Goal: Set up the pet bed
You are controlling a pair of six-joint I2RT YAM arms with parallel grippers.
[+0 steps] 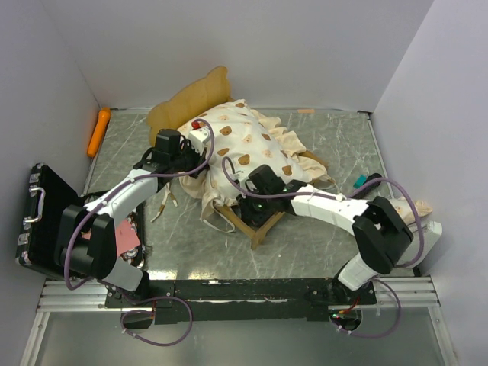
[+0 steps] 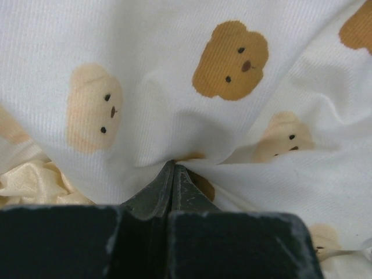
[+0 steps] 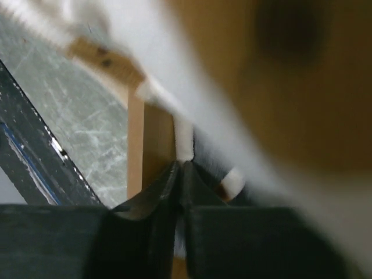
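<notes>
The pet bed's light-wood frame (image 1: 258, 223) stands askew mid-table, its tan wavy headboard (image 1: 191, 95) at the back left. The cream bear-print mattress (image 1: 248, 149) lies bunched over the frame and hangs over its near-left side. My left gripper (image 1: 210, 146) is shut on a fold of the mattress (image 2: 174, 70), its tips (image 2: 174, 165) pinching the cloth. My right gripper (image 1: 242, 200) is shut on the mattress's white edge (image 3: 185, 139) beside a wooden frame post (image 3: 142, 133); its tips (image 3: 181, 164) are closed. A cream patterned piece (image 1: 415, 207), perhaps the pillow, lies behind the right arm.
An open black hard case (image 1: 46, 217) holding a pink item sits at the left edge. An orange carrot toy (image 1: 99, 131) lies by the left wall. A small teal object (image 1: 358, 183) lies at the right. Grey walls enclose the table on three sides.
</notes>
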